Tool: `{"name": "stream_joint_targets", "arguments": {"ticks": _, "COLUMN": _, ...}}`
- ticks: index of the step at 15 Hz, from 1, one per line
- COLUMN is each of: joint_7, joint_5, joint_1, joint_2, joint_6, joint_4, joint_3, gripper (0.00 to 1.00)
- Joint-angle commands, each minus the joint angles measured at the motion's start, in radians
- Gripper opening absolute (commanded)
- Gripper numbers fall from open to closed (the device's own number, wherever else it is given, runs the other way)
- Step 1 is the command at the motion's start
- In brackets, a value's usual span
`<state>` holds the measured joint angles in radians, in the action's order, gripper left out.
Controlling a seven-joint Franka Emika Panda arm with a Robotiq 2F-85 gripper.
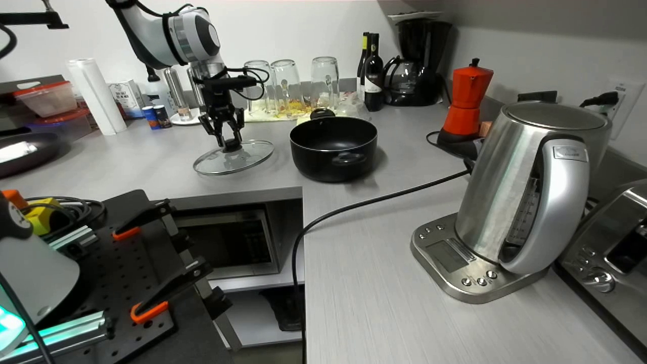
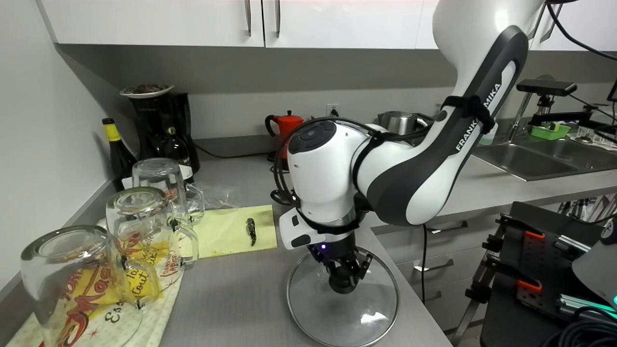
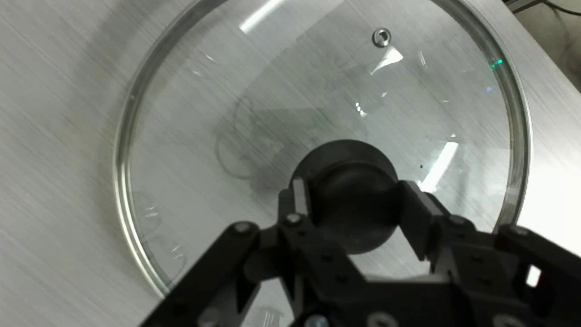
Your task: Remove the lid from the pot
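Observation:
The lid is a round, clear glass disc with a metal rim and a black knob. It shows in both exterior views (image 1: 222, 163) (image 2: 332, 315) and fills much of the wrist view (image 3: 195, 136). It is over the counter beside the pot, slightly tilted; I cannot tell if it touches the counter. My gripper (image 1: 230, 139) (image 2: 346, 278) (image 3: 352, 193) points down with a finger against each side of the knob (image 3: 347, 156), so it is shut on the lid. The black pot (image 1: 333, 156) stands uncovered to the lid's right in an exterior view; elsewhere the arm hides it.
Glass mugs (image 1: 288, 88) (image 2: 140, 231) stand upside down on a cloth near the wall. A silver kettle (image 1: 505, 187), its black cord (image 1: 376, 194) across the counter, and a red moka pot (image 1: 466, 96) stand beyond the pot. The counter's front edge (image 1: 237, 197) is close to the lid.

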<state>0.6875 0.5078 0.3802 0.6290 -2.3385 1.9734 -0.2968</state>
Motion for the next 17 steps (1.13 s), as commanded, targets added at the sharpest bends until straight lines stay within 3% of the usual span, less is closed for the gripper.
{"name": "stream_joint_targets", "arguments": {"ticks": 1, "joint_7": 0.055, "joint_5": 0.005, "joint_1": -0.026, "joint_2": 0.014, "joint_6": -0.052, "joint_4": 0.001, "joint_3": -0.005, "gripper": 0.25}}
{"name": "stream_joint_targets", "arguments": {"ticks": 7, "joint_7": 0.11, "joint_5": -0.024, "joint_1": -0.066, "joint_2": 0.019, "joint_6": -0.134, "joint_4": 0.012, "joint_3": -0.016, "gripper": 0.25}}
{"name": "stream_joint_targets", "arguments": {"ticks": 8, "joint_7": 0.114, "joint_5": -0.026, "joint_1": -0.068, "joint_2": 0.017, "joint_6": -0.139, "joint_4": 0.013, "joint_3": -0.016, "gripper": 0.75}}
{"name": "stream_joint_targets", "arguments": {"ticks": 9, "joint_7": 0.115, "joint_5": -0.026, "joint_1": -0.071, "joint_2": 0.013, "joint_6": -0.148, "joint_4": 0.017, "joint_3": -0.015, "gripper": 0.77}}
{"name": "stream_joint_targets", "arguments": {"ticks": 12, "joint_7": 0.119, "joint_5": -0.03, "joint_1": -0.08, "joint_2": -0.003, "joint_6": -0.169, "joint_4": 0.026, "joint_3": -0.019, "gripper": 0.97}}
{"name": "stream_joint_targets", "arguments": {"ticks": 17, "joint_7": 0.133, "joint_5": -0.038, "joint_1": -0.098, "joint_2": -0.039, "joint_6": -0.198, "joint_4": 0.047, "joint_3": -0.029, "gripper": 1.0}}
